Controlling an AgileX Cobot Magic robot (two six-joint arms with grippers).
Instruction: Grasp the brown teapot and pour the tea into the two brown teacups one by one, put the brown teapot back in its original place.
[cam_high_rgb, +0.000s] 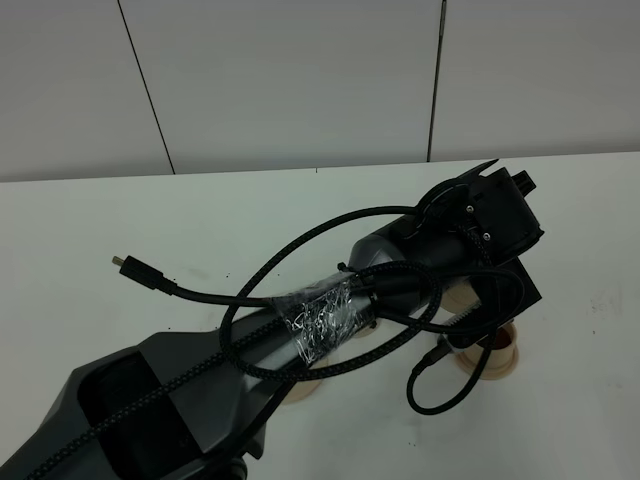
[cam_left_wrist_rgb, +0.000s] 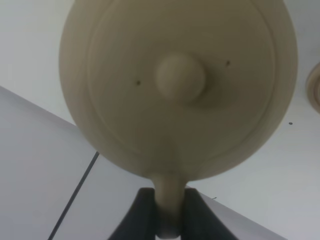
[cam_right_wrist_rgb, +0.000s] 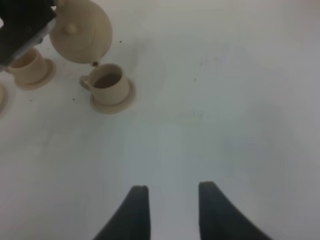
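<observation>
Spillage is my main worry here. My left fingers (cam_left_wrist_rgb: 137, 220) are pinched tight on the thin loop handle (cam_left_wrist_rgb: 169, 210) of the teapot (cam_right_wrist_rgb: 82, 32), which hangs tilted in the air with its spout (cam_right_wrist_rgb: 95, 63) just above the rim of the near cup (cam_right_wrist_rgb: 109, 85). That cup already holds dark tea. A grip on such a slim handle could let the pot swivel and send the stream past the rim onto the counter (cam_right_wrist_rgb: 225, 100), and a longer pour may overfill the cup. The lid (cam_left_wrist_rgb: 180, 75) looks loose to me, so a steeper tilt might drop it. The far cup (cam_right_wrist_rgb: 25, 62) stands close by, partly under my left arm (cam_high_rgb: 180, 390). I cannot tell whether it is filled, and swinging across could clip it. The wide saucer (cam_high_rgb: 312, 386) is mostly hidden beneath the arm, so setting the pot back risks an off-centre landing. My right fingers (cam_right_wrist_rgb: 135, 215) hang slightly open over the counter, well apart from everything, holding nothing.
</observation>
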